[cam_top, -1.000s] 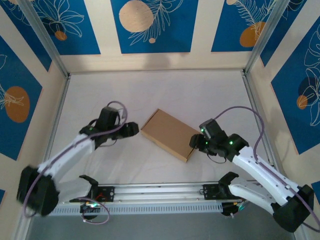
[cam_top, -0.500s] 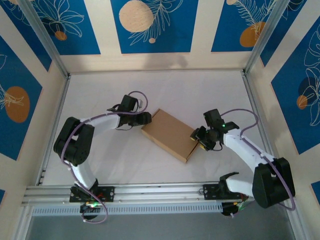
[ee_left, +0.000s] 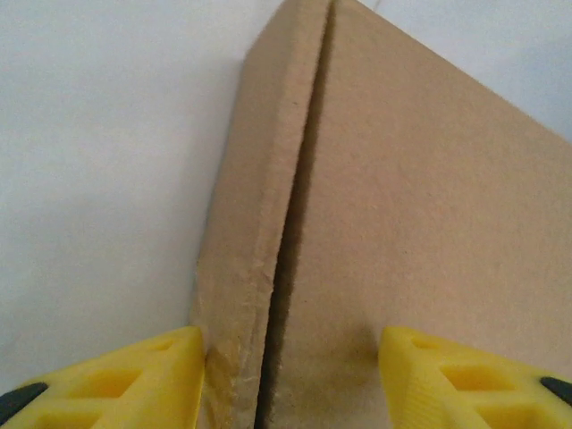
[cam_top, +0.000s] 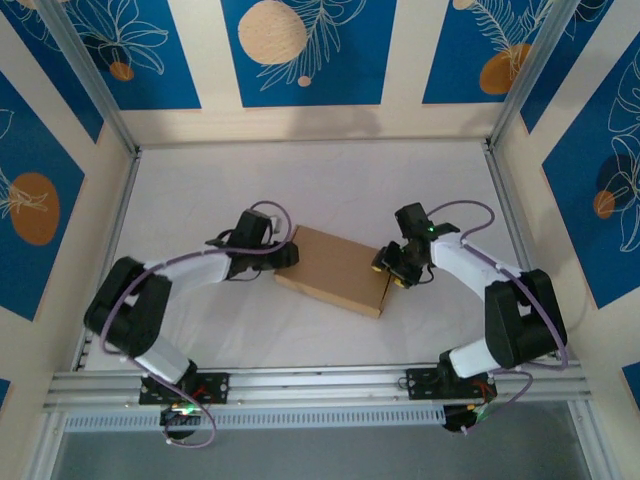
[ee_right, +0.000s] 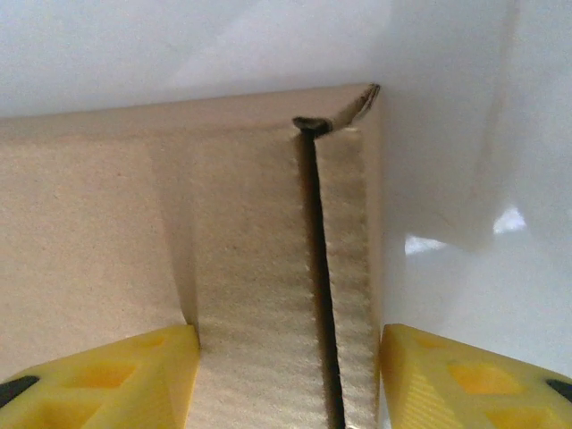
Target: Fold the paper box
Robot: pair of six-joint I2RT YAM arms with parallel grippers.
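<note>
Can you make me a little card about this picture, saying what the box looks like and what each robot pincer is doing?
Thing: paper box, plain brown, looks closed, lying flat
Where: middle of the white table, turned at a slant
Left pincer: at the box's left end, yellow fingers either side of its edge; grip unclear
Right pincer: at the box's right end, cardboard between its fingers; grip unclear
Odd bit: a narrow dark gap in the cardboard near the right corner

Grippers (cam_top: 290, 254) (cam_top: 388, 268) now astride the paper box (cam_top: 335, 270)
</note>
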